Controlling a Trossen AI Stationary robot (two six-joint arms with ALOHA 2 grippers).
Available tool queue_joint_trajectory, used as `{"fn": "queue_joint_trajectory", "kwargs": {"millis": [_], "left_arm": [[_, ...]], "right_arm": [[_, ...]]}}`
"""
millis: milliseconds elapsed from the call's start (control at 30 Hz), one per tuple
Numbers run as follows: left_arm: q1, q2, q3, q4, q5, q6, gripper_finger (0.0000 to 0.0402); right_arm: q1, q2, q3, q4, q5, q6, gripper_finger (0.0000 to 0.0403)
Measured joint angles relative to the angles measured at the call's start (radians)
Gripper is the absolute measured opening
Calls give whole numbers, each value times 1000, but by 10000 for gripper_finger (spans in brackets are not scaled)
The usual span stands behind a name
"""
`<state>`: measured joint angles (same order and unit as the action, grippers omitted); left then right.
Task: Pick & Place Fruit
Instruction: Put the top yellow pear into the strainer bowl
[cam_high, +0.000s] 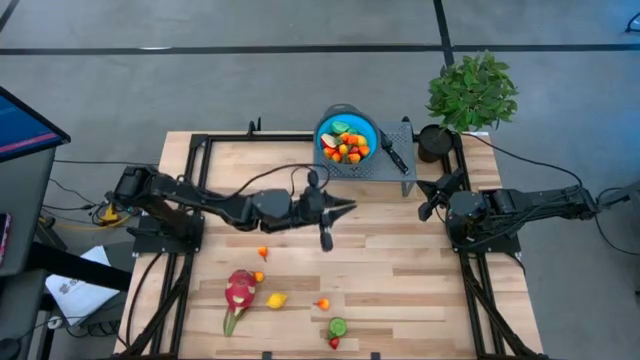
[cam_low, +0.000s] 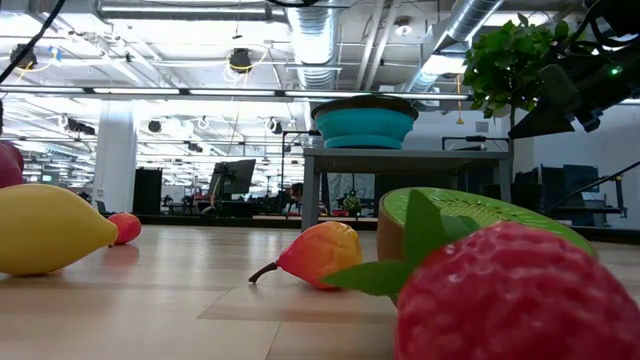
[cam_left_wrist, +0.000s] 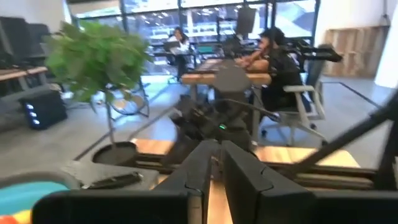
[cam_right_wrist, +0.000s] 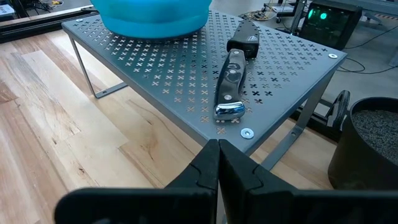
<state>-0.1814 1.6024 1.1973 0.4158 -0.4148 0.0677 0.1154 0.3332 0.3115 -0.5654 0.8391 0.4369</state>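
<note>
Fruit lies in two places in the high view: a heap fills the teal bowl (cam_high: 347, 133) on the grey rack (cam_high: 392, 165) at upper centre, and the rest sits loose on the tabletop (cam_high: 400, 270) toward the lower middle. There the dragon fruit (cam_high: 239, 291) is at lower left with a lemon (cam_high: 276, 300) just beside it, two small orange pieces (cam_high: 262, 252) above them, another orange piece (cam_high: 323, 303) to the right, and a kiwi half (cam_high: 338, 326) touching a strawberry (cam_high: 334, 343) near the bottom edge. The left gripper (cam_high: 350, 206) hangs at mid-frame, below the bowl, its fingers drawn nearly together and holding nothing. The right gripper (cam_high: 432, 193) waits at right of the rack, near the plant (cam_high: 472, 92). A knife (cam_high: 392, 152) lies on the rack beside the bowl.

In the low view, the strawberry (cam_low: 520, 295) looms at lower right, the kiwi half (cam_low: 470, 215) behind it, an orange piece (cam_low: 320, 254) at centre, the lemon (cam_low: 45, 228) at left, and the bowl (cam_low: 365, 122) up on the rack.

In the left wrist view, the fingers (cam_left_wrist: 245, 180) stand a narrow slit apart, empty; people sit at desks beyond.

In the right wrist view, the gripper (cam_right_wrist: 218, 149) is closed tight on nothing, pointing at the rack (cam_right_wrist: 186, 81) edge where the knife (cam_right_wrist: 230, 87) rests.
</note>
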Motion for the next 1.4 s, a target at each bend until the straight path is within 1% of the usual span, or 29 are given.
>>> {"fn": "queue_joint_trajectory", "kwargs": {"millis": [167,333,633,800,1000,1400], "left_arm": [[-45,0,0,-91,-1,-82,24],[-46,1,0,-179,-5,-171,7],[-13,1,0,-264,-5,-185,3],[14,0,0,-260,-4,-180,2],[40,-28,0,-258,-4,-181,2],[21,-125,0,-262,-4,-177,2]], "right_arm": [[0,0,0,0,0,0,0],[0,0,0,0,0,0,0],[0,0,0,-2,0,0,0],[0,0,0,1,0,0,0],[0,0,0,0,0,0,0],[0,0,0,-3,-1,0,0]]}}
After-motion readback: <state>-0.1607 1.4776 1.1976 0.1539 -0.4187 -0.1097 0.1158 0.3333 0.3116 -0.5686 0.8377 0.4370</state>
